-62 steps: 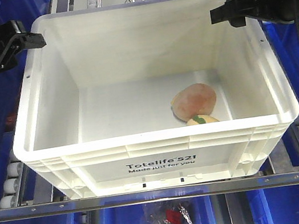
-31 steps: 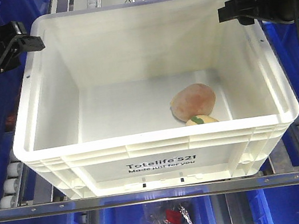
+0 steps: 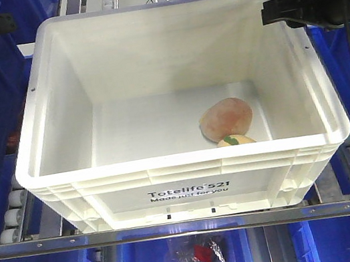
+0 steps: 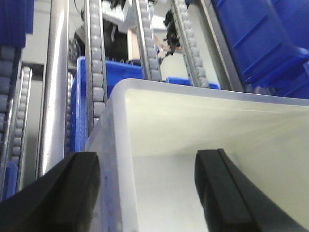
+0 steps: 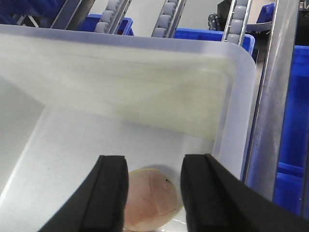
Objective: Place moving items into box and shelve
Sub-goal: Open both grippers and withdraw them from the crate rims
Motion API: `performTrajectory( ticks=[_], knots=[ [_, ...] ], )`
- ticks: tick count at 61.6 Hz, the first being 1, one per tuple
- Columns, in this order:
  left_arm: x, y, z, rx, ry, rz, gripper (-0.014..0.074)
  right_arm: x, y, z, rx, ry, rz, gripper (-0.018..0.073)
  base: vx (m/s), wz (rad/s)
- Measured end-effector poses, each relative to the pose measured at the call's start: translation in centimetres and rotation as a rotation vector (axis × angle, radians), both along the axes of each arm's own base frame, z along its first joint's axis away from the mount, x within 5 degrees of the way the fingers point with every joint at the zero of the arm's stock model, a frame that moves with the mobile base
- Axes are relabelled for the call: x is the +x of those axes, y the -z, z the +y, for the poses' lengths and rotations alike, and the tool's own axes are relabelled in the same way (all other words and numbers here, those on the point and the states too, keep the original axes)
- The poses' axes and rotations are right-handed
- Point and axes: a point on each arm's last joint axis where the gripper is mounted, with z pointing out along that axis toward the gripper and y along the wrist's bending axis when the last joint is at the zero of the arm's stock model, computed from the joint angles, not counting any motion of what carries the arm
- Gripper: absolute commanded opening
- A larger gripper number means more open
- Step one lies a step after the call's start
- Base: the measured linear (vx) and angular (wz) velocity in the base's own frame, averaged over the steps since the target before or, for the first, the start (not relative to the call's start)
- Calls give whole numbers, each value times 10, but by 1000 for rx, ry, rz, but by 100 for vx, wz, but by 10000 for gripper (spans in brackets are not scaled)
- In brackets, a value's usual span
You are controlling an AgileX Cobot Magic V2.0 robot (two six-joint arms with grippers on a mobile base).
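With both plush toys, the pink one (image 3: 226, 119) and the yellow one (image 3: 235, 139), lying in the white box (image 3: 185, 190), it looks light but bulky and slick-walled, best taken by its ribbed side rims by the left gripper (image 4: 147, 193) and right gripper (image 5: 154, 193), both spread and empty.

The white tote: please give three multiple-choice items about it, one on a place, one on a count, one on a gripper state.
1. Where in the white tote do the plush toys lie?
A. near-right corner
B. far-left corner
C. centre

2. How many toys are inside?
A. one
B. two
C. four

3. The right gripper is:
A. shut on a toy
B. open and empty
C. gripping the rim

Answers:
1 A, both lie by the near-right walls.
2 B, a brownish-pink toy and a pale yellow toy.
3 B, its fingers stand apart above the toy.
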Motion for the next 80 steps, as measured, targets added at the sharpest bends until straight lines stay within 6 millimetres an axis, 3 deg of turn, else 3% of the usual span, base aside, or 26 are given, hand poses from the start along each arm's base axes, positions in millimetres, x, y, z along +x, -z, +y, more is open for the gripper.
performTrajectory(
  ticks=[11,23,31,39,53,68,80],
  knots=[
    [-45,32,0,-19,-27,7,523,0,0,0,0,0,0,296,0,0],
    [-109,75,9,-31,-52,9,499,0,0,0,0,0,0,275,0,0],
    [-151,79,20,50,-58,-125,424,0,0,0,0,0,0,266,0,0],
    [-181,92,35,170,-133,-304,279,0,0,0,0,0,0,266,0,0],
    [-198,133,48,259,-232,-542,-10,0,0,0,0,0,0,266,0,0],
    [-200,184,52,290,-295,-533,-8,0,0,0,0,0,0,266,0,0],
    [-200,180,53,236,-328,-609,-8,0,0,0,0,0,-1,266,0,0]
  ],
)
